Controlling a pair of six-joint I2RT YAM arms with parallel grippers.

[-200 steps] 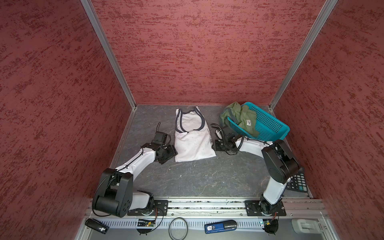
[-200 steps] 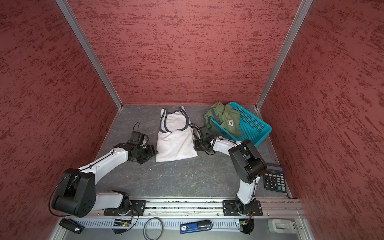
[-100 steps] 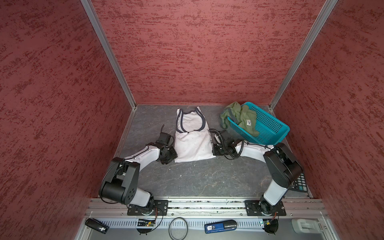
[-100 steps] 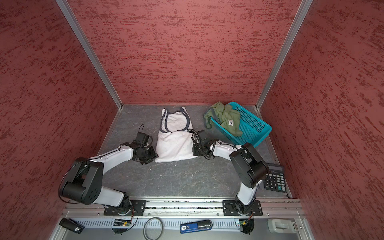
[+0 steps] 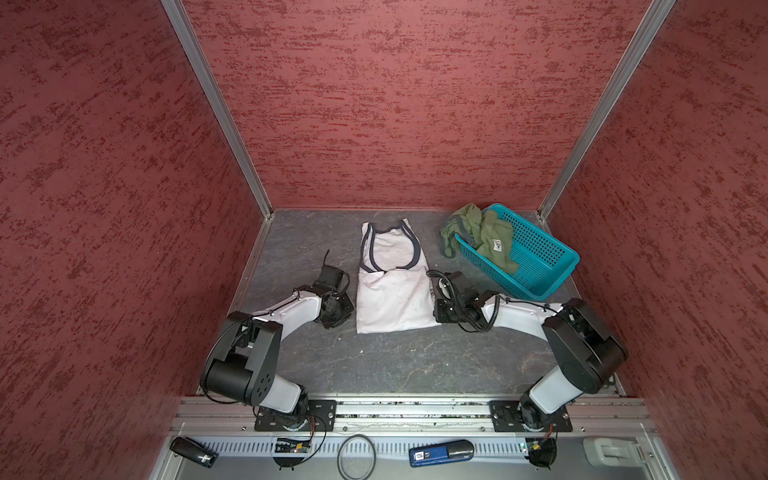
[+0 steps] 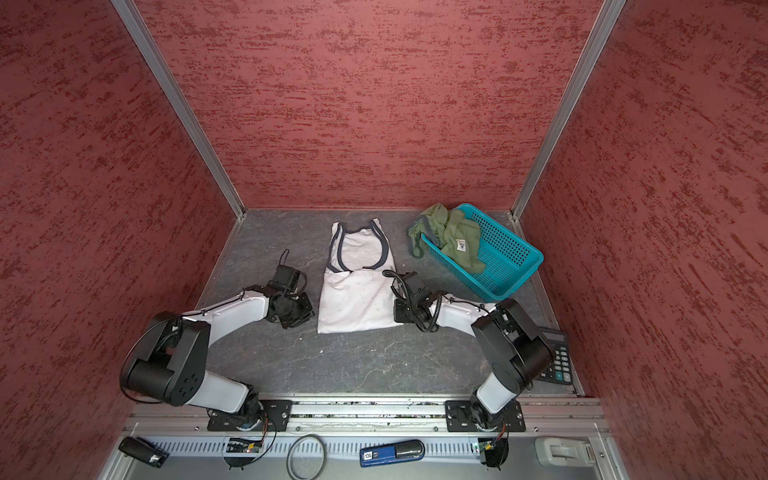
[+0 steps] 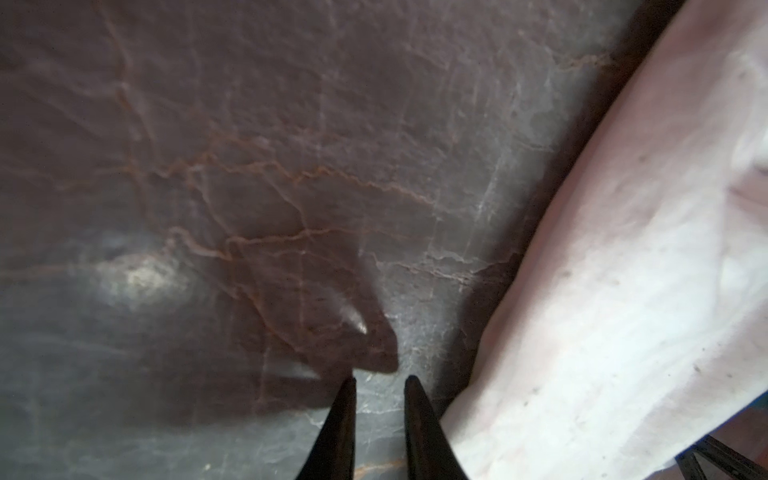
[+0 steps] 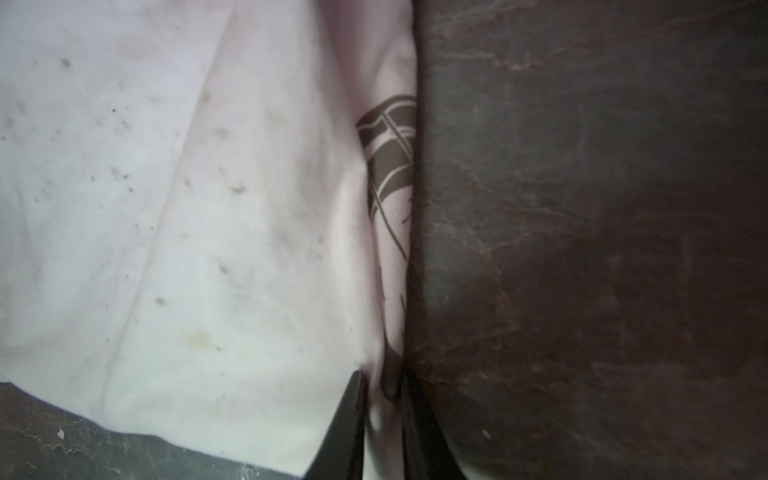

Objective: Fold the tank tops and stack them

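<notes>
**Both arms at the white tank top's side edges**

In both top views we see the white tank top [image 5: 392, 291] [image 6: 357, 299] lying flat on the table [image 5: 395, 361], straps pointing away from the arm bases, a crease across its middle. The arms flank it, but from above the jaw tips are hidden.

The wrist views supply them. The left gripper [image 7: 380, 380] has its tips on bare table just beside the white tank top's left edge; the jaws stand a narrow gap apart, with nothing between them. The right gripper [image 8: 382, 382] has its jaws pinched on the white tank top's right edge, a fold of cloth between the tips. A dark emblem print [image 8: 390, 145] on that edge shows in this view alone.

Only the top views show the olive tank top [image 5: 490, 241] [image 6: 457, 237]. It lies right of the white one and apart from it, draped over the teal basket's [image 5: 540, 257] [image 6: 507, 253] rim. A calculator [image 6: 559, 361] shows in a top view, well right of the white tank top.
</notes>
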